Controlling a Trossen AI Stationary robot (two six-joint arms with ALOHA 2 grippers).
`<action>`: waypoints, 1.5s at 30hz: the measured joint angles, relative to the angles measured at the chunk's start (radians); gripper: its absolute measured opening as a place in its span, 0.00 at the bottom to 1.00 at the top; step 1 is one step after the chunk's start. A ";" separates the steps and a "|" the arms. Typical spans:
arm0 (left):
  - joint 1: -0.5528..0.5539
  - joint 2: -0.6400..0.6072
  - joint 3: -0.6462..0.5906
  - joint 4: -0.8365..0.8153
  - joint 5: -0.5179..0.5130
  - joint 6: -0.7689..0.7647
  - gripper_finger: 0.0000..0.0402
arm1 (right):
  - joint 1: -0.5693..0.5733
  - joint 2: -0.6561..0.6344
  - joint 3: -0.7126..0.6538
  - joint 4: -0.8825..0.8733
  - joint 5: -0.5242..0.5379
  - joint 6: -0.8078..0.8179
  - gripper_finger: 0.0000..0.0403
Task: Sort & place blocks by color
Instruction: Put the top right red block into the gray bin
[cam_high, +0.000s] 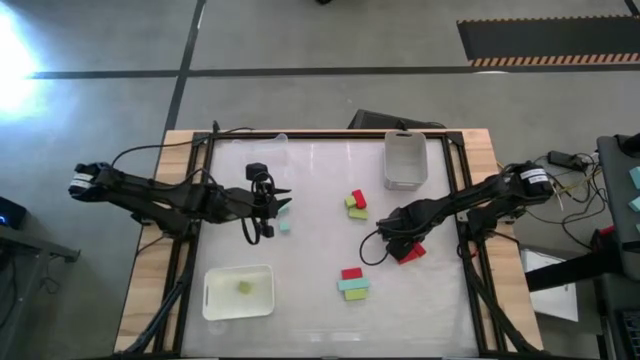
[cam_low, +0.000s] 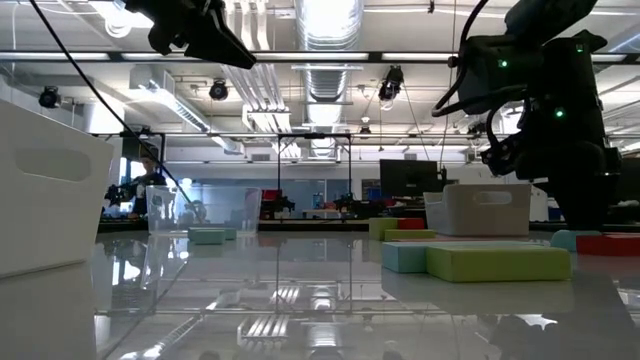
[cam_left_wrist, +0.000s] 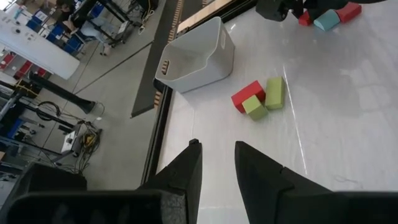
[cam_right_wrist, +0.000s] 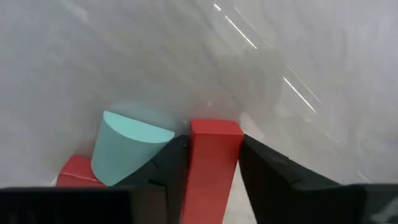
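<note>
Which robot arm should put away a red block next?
The right one, probably. Its gripper already has a red block between its fingers, while the left gripper is nearly closed with nothing in it, away from the red blocks.

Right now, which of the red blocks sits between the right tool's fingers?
The upright red rectangular block between the right tool fingers, beside a light teal rounded block. The other red blocks lie free mid-table.

White tray near tabletop's front-left corner. Grey bin at rear edge, right of centre. Clear container at rear edge, left of centre.
</note>
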 joint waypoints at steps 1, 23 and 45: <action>0.000 0.000 0.000 0.000 0.000 0.000 0.20 | 0.000 -0.002 0.000 0.000 0.002 0.003 0.28; 0.000 0.000 0.000 0.005 0.000 0.000 0.20 | -0.142 -0.067 0.304 -0.327 0.083 -0.083 0.23; 0.000 0.000 0.000 0.005 0.001 0.001 0.20 | -0.937 0.177 0.600 -0.215 0.079 -0.642 0.23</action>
